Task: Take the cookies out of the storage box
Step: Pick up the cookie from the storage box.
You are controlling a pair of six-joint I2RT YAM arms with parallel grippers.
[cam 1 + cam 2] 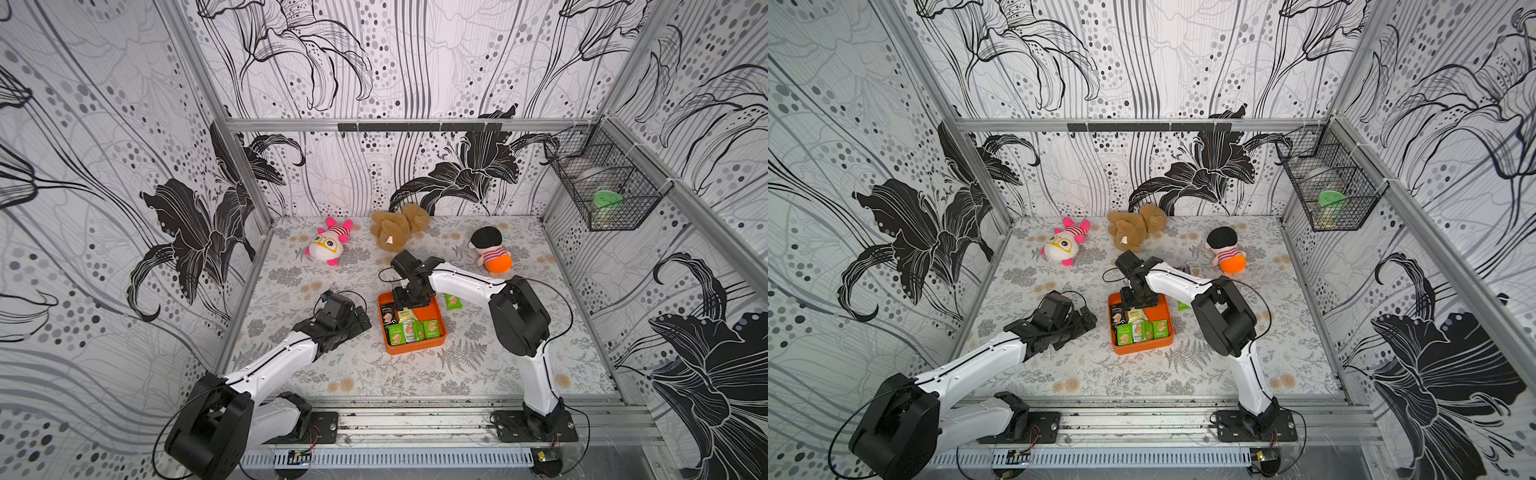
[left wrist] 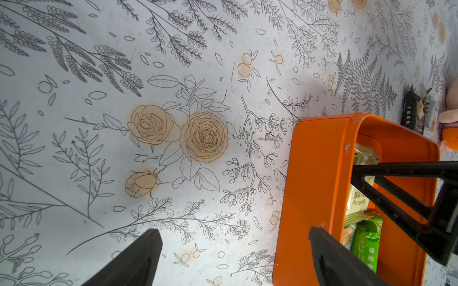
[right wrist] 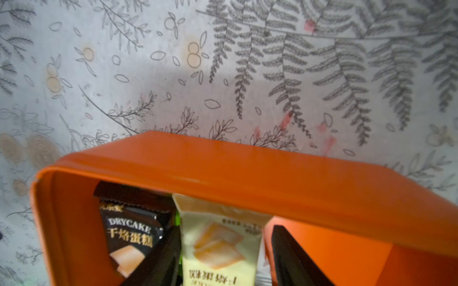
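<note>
The cookies (image 1: 409, 330) lie mostly in the storage box (image 1: 415, 348), a bright-orange tray at the middle of the flower-printed table (image 1: 374, 374). In the box, green packets (image 1: 431, 328) sit in a row along the near wall, a black packet (image 3: 131, 232) marked DRYCAKE lies by the left wall, and a cream packet (image 3: 220, 247) lies beside it. A lone green packet (image 1: 453, 301) lies on the table just right of the box. The left wrist view shows two more packets (image 2: 411, 111), one black and one cream, out on the table beside the doll (image 1: 492, 249). The right gripper (image 3: 225, 229) reaches down into the far part of the box. Its jaws stand part-way apart on either side of the cream packet, and a sliver of orange floor shows between the packet and one finger (image 3: 292, 260); I cannot tell if the other finger presses it. The left gripper (image 2: 235, 230) sits low just left of the box, spread wide and holding nothing, one finger (image 2: 334, 257) beside the box's wall. At the back lie a pink-and-white plush (image 1: 328, 243) and a brown plush (image 1: 397, 226). A wire basket (image 1: 602, 187) hangs on the right wall.
</note>
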